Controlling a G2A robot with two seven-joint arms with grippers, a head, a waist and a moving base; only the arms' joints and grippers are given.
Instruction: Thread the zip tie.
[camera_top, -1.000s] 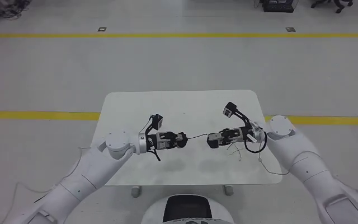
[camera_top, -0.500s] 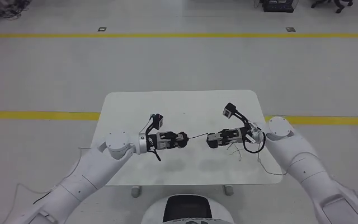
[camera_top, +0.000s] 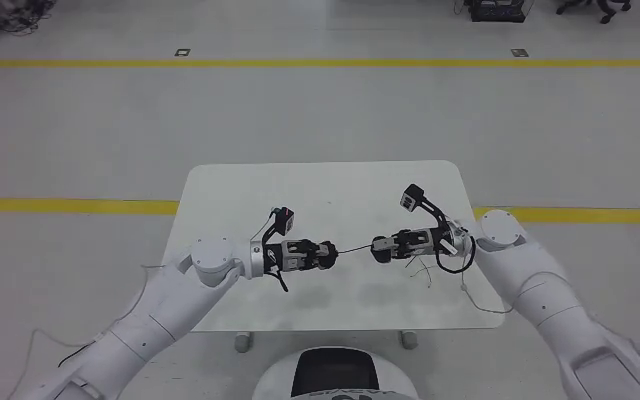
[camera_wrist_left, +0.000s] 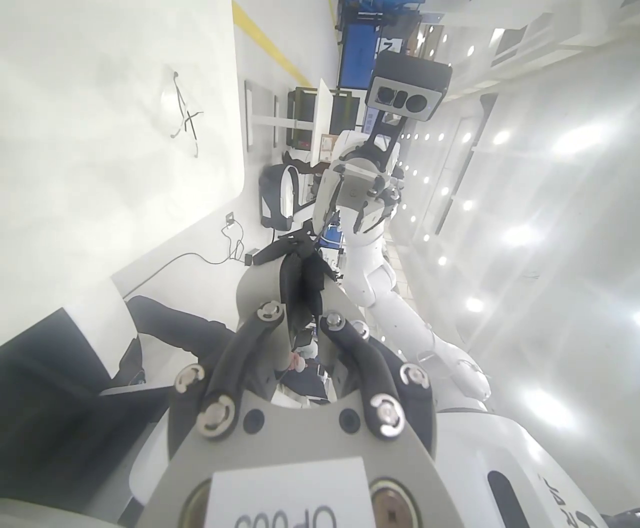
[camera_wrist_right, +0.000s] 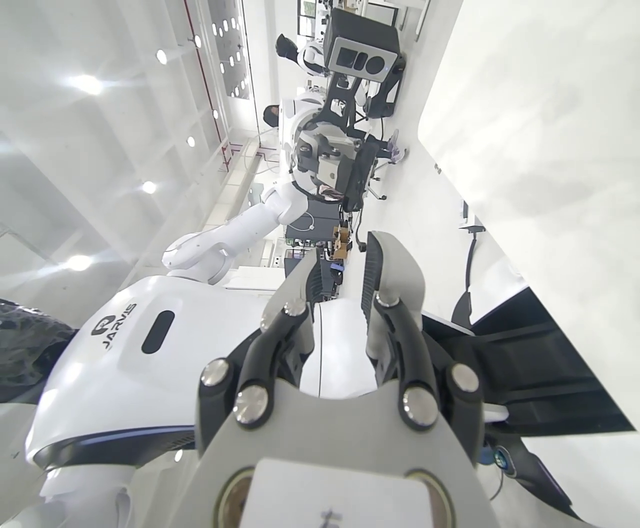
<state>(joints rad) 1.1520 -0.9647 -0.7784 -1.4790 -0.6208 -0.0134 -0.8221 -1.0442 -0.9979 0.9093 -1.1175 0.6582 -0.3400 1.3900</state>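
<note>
A thin black zip tie (camera_top: 352, 247) stretches in the air between the two grippers, above the middle of the white table (camera_top: 300, 190). My left gripper (camera_top: 328, 254) is shut on one end of it; in the left wrist view the black strip (camera_wrist_left: 300, 260) sticks out past the pinched fingertips of this gripper (camera_wrist_left: 300, 300). My right gripper (camera_top: 377, 247) faces it from the other side, at the tie's free end. Its fingers stand apart in the right wrist view, this gripper (camera_wrist_right: 345, 265) being open. I cannot tell whether the tie's tip lies between them.
Several loose zip ties (camera_top: 425, 270) lie on the table under the right arm, also seen as loose ties (camera_wrist_left: 185, 115) in the left wrist view. The table's far half is bare. Floor with yellow lines surrounds the table.
Both grippers shifted only slightly; the left one edged a little toward the table's front, and the tie still spans the gap between them.
</note>
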